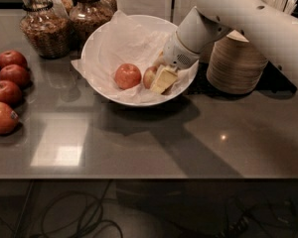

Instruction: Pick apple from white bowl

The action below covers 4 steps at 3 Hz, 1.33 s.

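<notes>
The white bowl (97, 43), wide and lined with crinkled white paper, stands at the back middle of the table. Two apples lie in it. The apple (149, 76), dull red with pale yellow-green blotches, lies at the right and is partly hidden by my gripper. A more evenly red-orange apple (127, 76) lies just left of it. My gripper (160, 75) reaches down into the bowl's right side from the white arm (248, 14) and is right against the blotched apple.
Several darker red apples (7, 90) lie at the left table edge. Two glass jars (42, 26) stand behind the bowl at the left. A stack of beige disposable bowls (236, 63) stands right of the bowl, under the arm.
</notes>
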Each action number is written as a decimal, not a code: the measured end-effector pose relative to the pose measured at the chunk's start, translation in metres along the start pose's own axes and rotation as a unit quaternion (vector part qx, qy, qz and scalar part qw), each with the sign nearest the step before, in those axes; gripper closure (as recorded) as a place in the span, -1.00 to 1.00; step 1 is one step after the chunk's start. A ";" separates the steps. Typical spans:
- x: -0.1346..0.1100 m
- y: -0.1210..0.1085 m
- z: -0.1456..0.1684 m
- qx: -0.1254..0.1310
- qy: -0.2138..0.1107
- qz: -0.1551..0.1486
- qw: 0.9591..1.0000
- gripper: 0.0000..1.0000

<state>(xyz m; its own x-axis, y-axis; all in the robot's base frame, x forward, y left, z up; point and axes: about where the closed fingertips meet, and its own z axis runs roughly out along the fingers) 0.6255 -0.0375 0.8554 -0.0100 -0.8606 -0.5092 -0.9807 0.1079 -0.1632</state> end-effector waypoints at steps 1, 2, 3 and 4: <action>-0.003 0.002 -0.004 -0.002 -0.010 -0.003 1.000 1.00; -0.024 0.000 -0.037 0.012 -0.039 -0.029 0.999 1.00; -0.050 0.000 -0.070 0.019 -0.081 -0.062 0.995 1.00; -0.073 0.005 -0.103 0.027 -0.129 -0.091 0.987 1.00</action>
<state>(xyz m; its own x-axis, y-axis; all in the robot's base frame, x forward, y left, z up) 0.6015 -0.0254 0.9789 0.2235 -0.7130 -0.6646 -0.9494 -0.0047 -0.3141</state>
